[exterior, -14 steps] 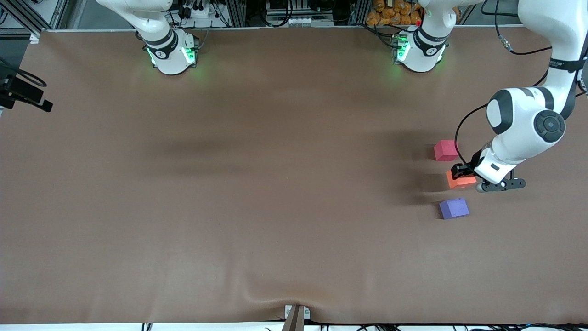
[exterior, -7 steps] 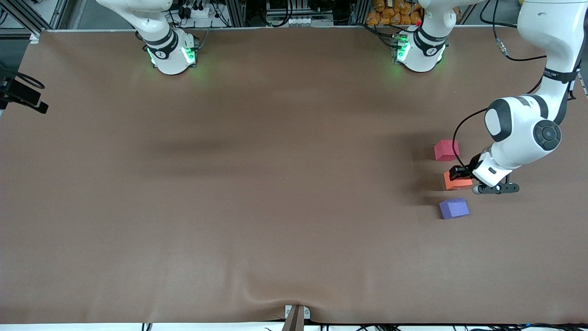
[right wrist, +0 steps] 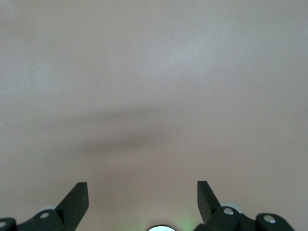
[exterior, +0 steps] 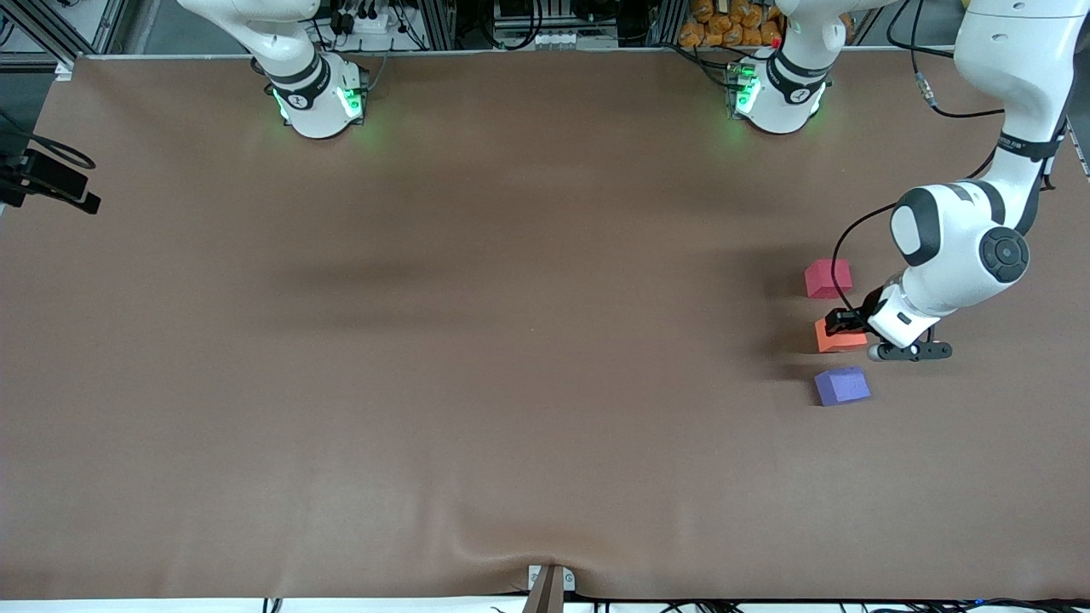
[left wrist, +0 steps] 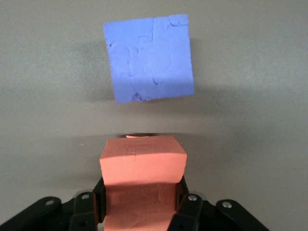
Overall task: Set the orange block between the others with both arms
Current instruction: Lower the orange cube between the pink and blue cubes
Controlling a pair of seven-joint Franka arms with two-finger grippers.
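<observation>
The orange block [exterior: 839, 339] sits in my left gripper [exterior: 843, 324], whose fingers are shut on its two sides. It hangs low in the gap between the pinkish-red block [exterior: 828, 278] and the purple-blue block [exterior: 841, 385]; whether it touches the table I cannot tell. In the left wrist view the orange block [left wrist: 143, 161] fills the space inside the left gripper [left wrist: 143, 199], and the purple-blue block [left wrist: 149, 57] lies just past it with a strip of table between them. My right gripper [right wrist: 143, 192] waits open over bare table with nothing in it.
The brown table mat [exterior: 477, 340] stretches wide toward the right arm's end. Both green-lit bases [exterior: 317, 98] [exterior: 775, 94] stand at the table's edge farthest from the front camera. A black device [exterior: 51, 180] juts over the table's edge at the right arm's end.
The left gripper has carried the orange block down and slightly toward the right arm's end, into line with the other two blocks. The right gripper has not moved.
</observation>
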